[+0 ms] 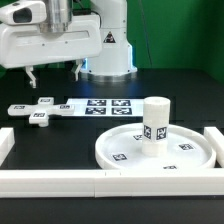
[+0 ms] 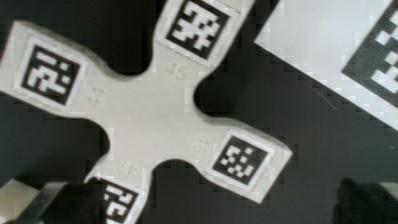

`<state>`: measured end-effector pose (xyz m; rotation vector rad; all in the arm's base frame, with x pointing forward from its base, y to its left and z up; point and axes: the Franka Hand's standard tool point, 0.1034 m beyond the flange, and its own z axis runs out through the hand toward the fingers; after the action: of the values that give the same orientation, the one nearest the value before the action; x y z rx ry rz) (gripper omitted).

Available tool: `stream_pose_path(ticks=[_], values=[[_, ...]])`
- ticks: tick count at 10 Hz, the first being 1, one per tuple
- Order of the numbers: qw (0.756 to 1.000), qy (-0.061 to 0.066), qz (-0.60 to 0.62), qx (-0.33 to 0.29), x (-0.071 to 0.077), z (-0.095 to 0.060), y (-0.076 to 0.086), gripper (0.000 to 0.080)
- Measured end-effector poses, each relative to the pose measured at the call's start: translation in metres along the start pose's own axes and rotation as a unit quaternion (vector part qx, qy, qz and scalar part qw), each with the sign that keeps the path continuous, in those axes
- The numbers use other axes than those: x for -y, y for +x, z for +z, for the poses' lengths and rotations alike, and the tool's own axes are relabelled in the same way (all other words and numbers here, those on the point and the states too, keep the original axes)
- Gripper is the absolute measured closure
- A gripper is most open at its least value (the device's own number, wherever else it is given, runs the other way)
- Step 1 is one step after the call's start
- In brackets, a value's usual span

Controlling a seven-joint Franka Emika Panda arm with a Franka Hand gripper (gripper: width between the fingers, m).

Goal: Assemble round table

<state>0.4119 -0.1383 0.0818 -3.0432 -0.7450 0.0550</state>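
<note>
The white cross-shaped four-arm piece [image 1: 40, 109] lies flat on the dark table at the exterior view's left, with a tag on each arm. It fills the wrist view [image 2: 160, 100]. My gripper [image 1: 54, 72] hangs above it, open and empty. In the wrist view the gripper [image 2: 205, 205] has one dark finger [image 2: 39, 200] beside one arm of the cross and the other finger far off on the opposite side. The large rimmed round disc [image 1: 120, 150] lies at the front right. The short thick cylinder post [image 1: 155, 120] stands upright on the disc's middle.
The marker board [image 1: 105, 107] lies flat just right of the cross piece, and its corner shows in the wrist view [image 2: 347, 50]. White square-section border rails run along the front [image 1: 60, 183], the left [image 1: 5, 140] and the right [image 1: 214, 135].
</note>
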Motion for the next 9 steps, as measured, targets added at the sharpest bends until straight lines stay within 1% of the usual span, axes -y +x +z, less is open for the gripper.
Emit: stream_pose_path(ticks=[2, 3, 4, 6, 9], values=[[1.000, 0.000, 0.000, 0.000, 0.000, 0.000, 0.000, 0.0151], [1.000, -0.004, -0.021, 0.000, -0.003, 0.002, 0.000, 0.0151], [0.999, -0.013, -0.052, 0.000, -0.011, 0.006, 0.002, 0.0151], [0.997, -0.019, -0.080, 0.002, -0.024, 0.013, 0.009, 0.0151], [0.997, -0.018, -0.080, 0.003, -0.023, 0.014, 0.008, 0.0151]])
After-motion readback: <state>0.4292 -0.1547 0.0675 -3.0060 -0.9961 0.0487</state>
